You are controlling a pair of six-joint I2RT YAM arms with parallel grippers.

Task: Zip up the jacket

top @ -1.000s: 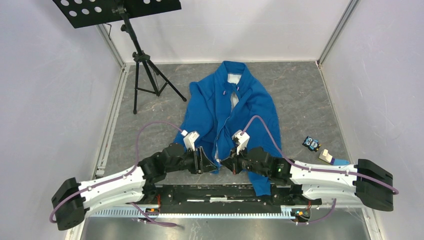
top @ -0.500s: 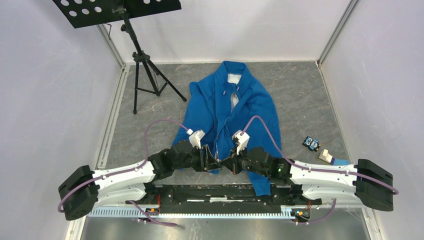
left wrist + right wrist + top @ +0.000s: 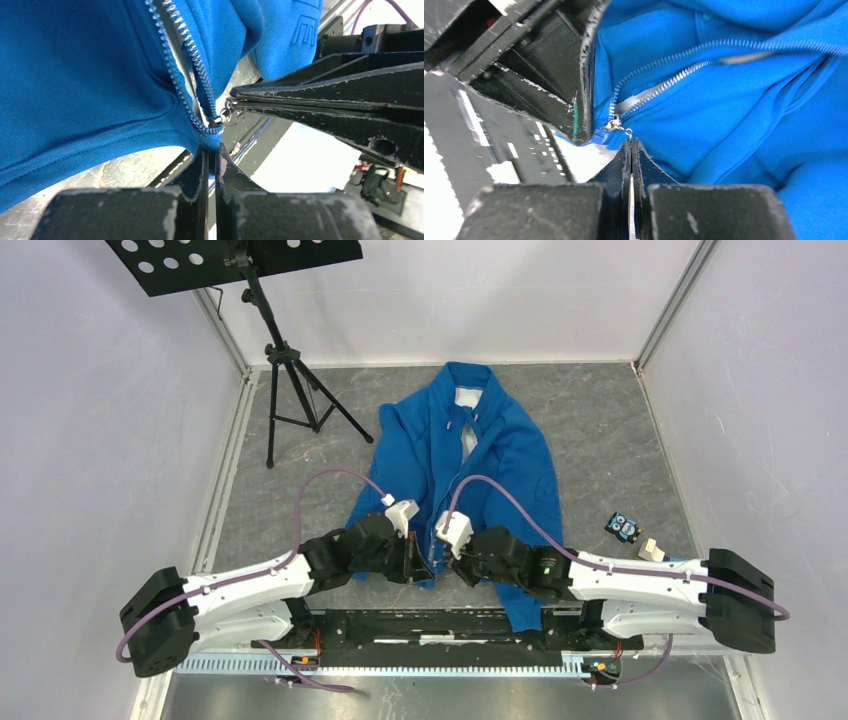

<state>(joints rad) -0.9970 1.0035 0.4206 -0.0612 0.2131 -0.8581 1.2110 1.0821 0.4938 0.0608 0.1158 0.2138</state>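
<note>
Clamping one jacket [image 3: 505,455] are two grippers: left gripper [image 3: 211,150] closed on its hem [image 3: 125,137], right gripper [image 3: 630,143] on its zipper pull [image 3: 228,105].

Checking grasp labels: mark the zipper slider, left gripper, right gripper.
zipper slider [image 3: 223,115], left wrist view, metal body.
left gripper [image 3: 210,150], left wrist view, between fingertips.
right gripper [image 3: 630,143], right wrist view, between fingertips.

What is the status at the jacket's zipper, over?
Left gripper shut on jacket hem. Right gripper shut on zipper pull. Slider at hem, teeth unjoined above. Nothing blocking.
</note>
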